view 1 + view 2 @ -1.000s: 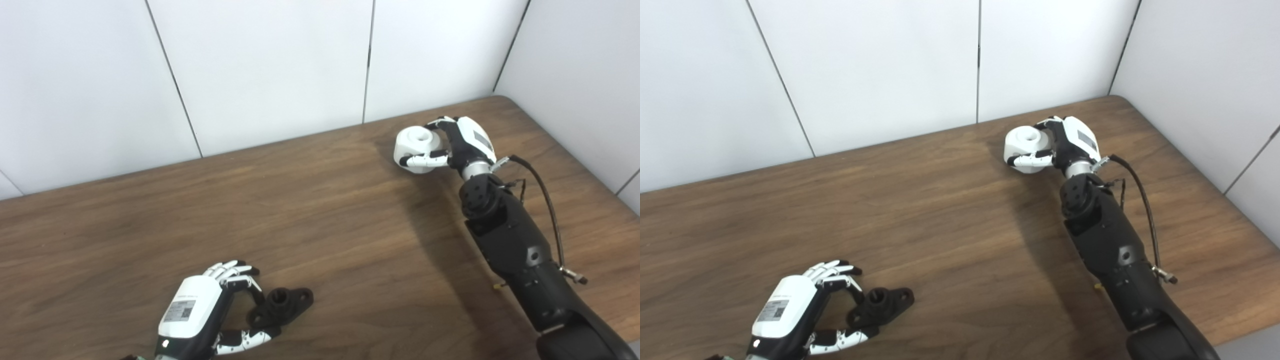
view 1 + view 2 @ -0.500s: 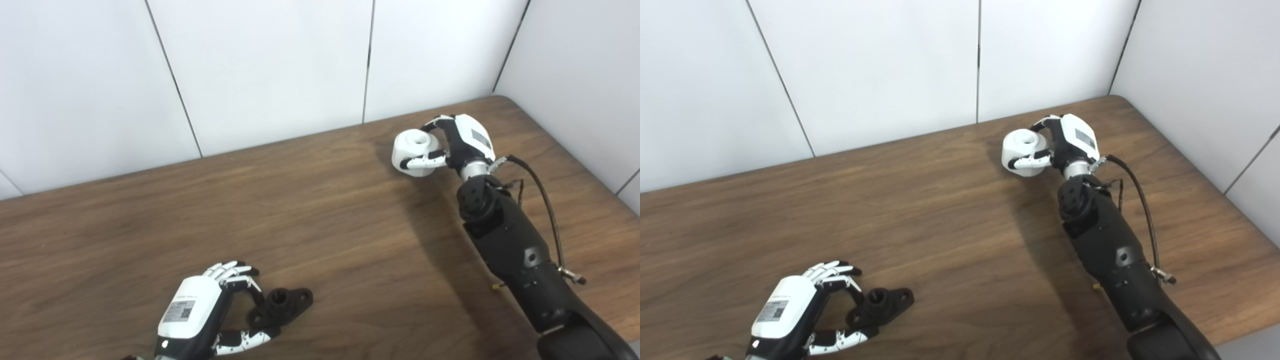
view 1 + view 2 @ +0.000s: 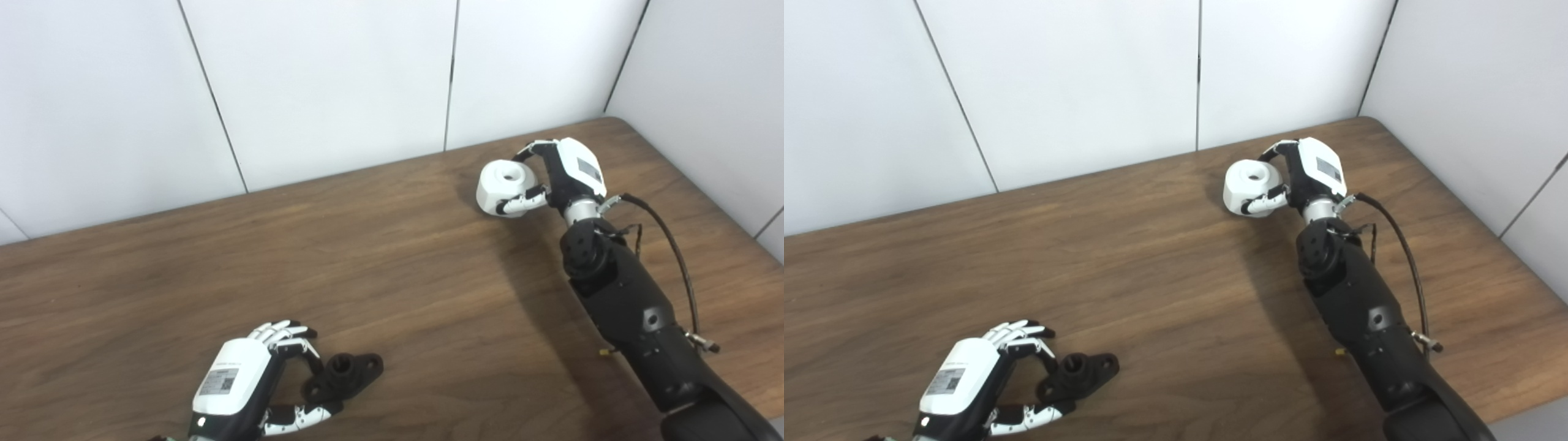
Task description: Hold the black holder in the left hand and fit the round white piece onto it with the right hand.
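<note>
- Our right hand (image 3: 566, 177) grips the round white plastic piece (image 3: 505, 187) far right; a loose pinch could drop it.
- Near left, our left hand (image 3: 248, 383) cups the black flanged holder (image 3: 346, 373) on the brown wooden surface (image 3: 392, 263); it may skid.

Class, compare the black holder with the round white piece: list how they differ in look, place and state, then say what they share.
The holder is black, flat and eared, with a raised hub; the white piece is a chunky round drum. The holder lies at the table's near left; the piece is at its far right. The left robot hand curls around the holder; the right robot hand grips the piece. Both have a central hole.
</note>
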